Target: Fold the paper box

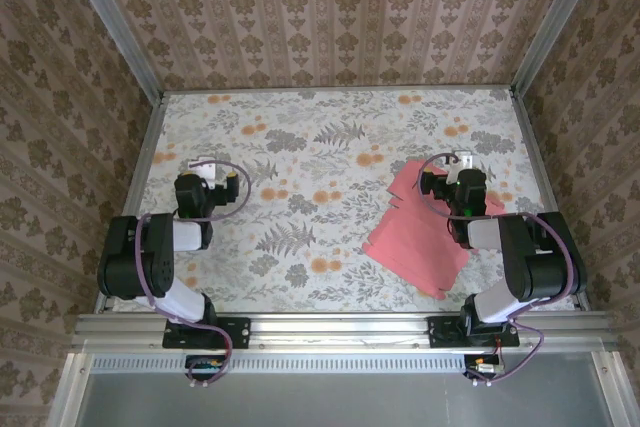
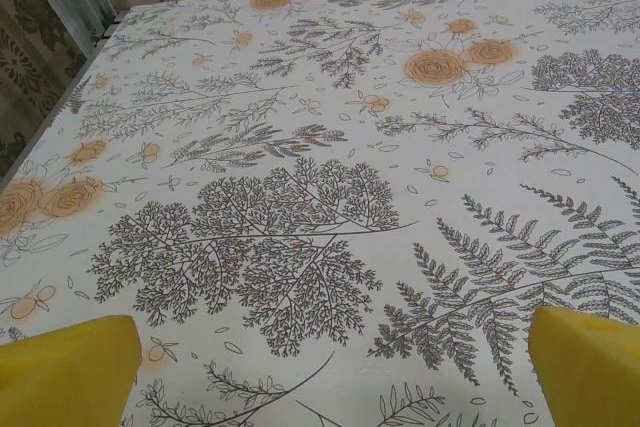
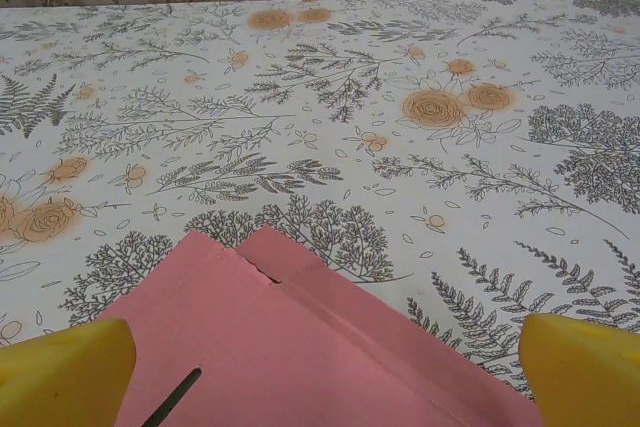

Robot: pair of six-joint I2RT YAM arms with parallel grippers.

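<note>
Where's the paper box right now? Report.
In the top view, the box lies flat on the right of the table, partly under the right tool.

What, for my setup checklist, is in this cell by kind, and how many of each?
Pink paper box: 1
Robot arms: 2, the left arm and the right arm
Total: 3

Black arms [image 1: 130, 252] with white segments, looping purple cables [image 1: 243, 184], yellow fingertips [image 2: 65, 367].
</note>
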